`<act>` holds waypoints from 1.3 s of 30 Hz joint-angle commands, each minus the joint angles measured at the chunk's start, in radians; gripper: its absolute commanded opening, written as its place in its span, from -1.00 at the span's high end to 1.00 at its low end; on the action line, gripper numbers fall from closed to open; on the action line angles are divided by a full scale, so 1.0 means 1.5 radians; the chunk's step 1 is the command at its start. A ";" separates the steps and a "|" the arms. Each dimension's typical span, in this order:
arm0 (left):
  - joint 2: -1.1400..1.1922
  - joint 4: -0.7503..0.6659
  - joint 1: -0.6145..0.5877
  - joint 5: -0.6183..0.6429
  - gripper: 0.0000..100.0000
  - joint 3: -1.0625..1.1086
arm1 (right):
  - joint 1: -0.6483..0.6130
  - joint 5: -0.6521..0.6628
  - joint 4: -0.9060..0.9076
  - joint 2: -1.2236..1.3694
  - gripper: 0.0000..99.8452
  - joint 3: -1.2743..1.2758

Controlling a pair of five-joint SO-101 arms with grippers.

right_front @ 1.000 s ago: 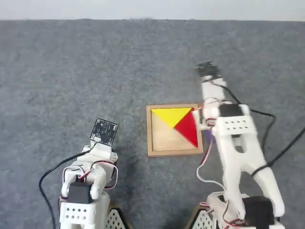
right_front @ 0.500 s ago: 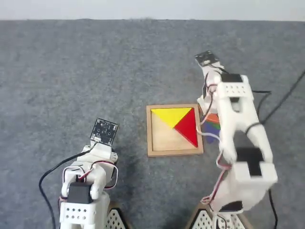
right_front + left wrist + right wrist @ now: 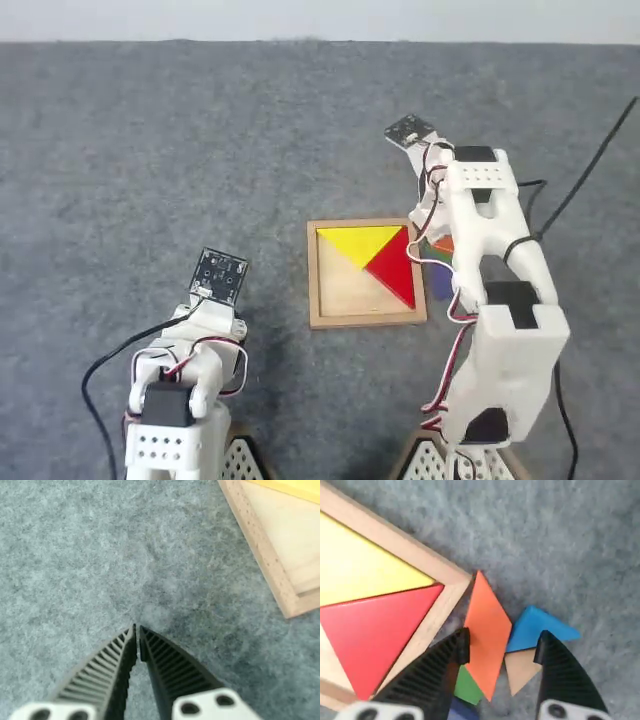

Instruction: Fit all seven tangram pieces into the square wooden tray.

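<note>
Tray (image 3: 427, 562) corner beside orange piece (image 3: 487, 625) | right pincer (image 3: 502, 642) spread astride it, blue piece (image 3: 535, 627) adjoining | left pincer (image 3: 137, 630) pressed together

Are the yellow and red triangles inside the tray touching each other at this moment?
Touching. The right wrist view shows the yellow triangle and the red triangle meeting edge to edge, with no gap along their shared side.

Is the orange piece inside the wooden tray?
No, the orange piece lies on the grey mat outside the tray, by its corner.
</note>
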 commanded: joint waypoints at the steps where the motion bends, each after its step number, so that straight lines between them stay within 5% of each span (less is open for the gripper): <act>1: -0.016 0.003 -0.003 0.005 0.97 -0.008 | 0.004 0.013 0.029 0.018 0.53 0.004; 17: -0.016 0.003 -0.003 0.005 0.97 -0.008 | -0.013 0.043 -0.038 -0.085 0.53 0.203; 39: -0.016 0.003 -0.003 0.005 0.97 -0.008 | 0.027 -0.016 -0.032 -0.141 0.77 0.189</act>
